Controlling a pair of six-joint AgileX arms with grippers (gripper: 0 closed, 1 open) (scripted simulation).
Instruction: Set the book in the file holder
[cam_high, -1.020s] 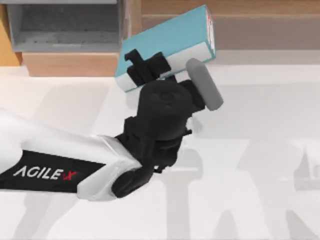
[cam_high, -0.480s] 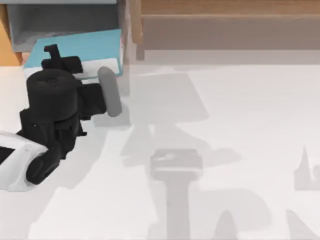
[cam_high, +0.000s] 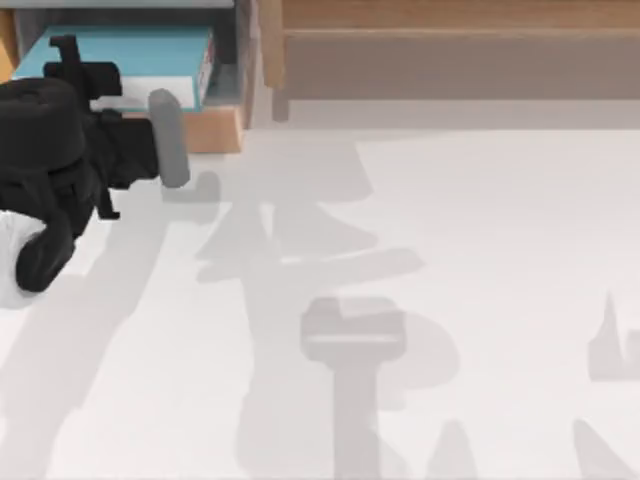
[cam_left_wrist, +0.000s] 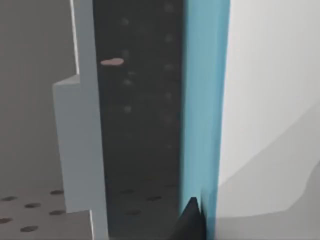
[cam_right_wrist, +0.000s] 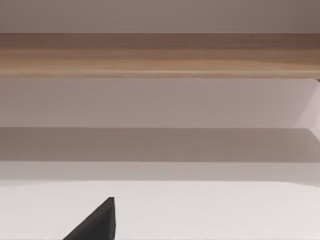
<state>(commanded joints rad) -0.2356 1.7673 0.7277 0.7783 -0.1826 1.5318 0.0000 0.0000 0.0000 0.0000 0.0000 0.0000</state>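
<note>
Where the top view looks down on the table (cam_high: 450, 300), the left end effector (cam_high: 85, 75) sits at the far left edge, closed on the book (cam_high: 120, 55), which lies inside the file holder (cam_high: 225, 125) just beyond it; the long wooden shelf (cam_high: 450, 50) runs off to that end effector's right. From the left wrist view, the book's blue cover (cam_left_wrist: 202, 110) stands against one dark fingertip (cam_left_wrist: 190, 222), beside the holder's grey wall (cam_left_wrist: 80, 150). From the right wrist view, one fingertip (cam_right_wrist: 97, 222) of the right end effector shows before the shelf (cam_right_wrist: 160, 55); how far it is open I cannot tell.

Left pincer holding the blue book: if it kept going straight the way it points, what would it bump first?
Probably the file holder. The left pincer points into it, gripping the book, whose far end would likely meet the holder's dark inside first; depth is unclear.
</note>
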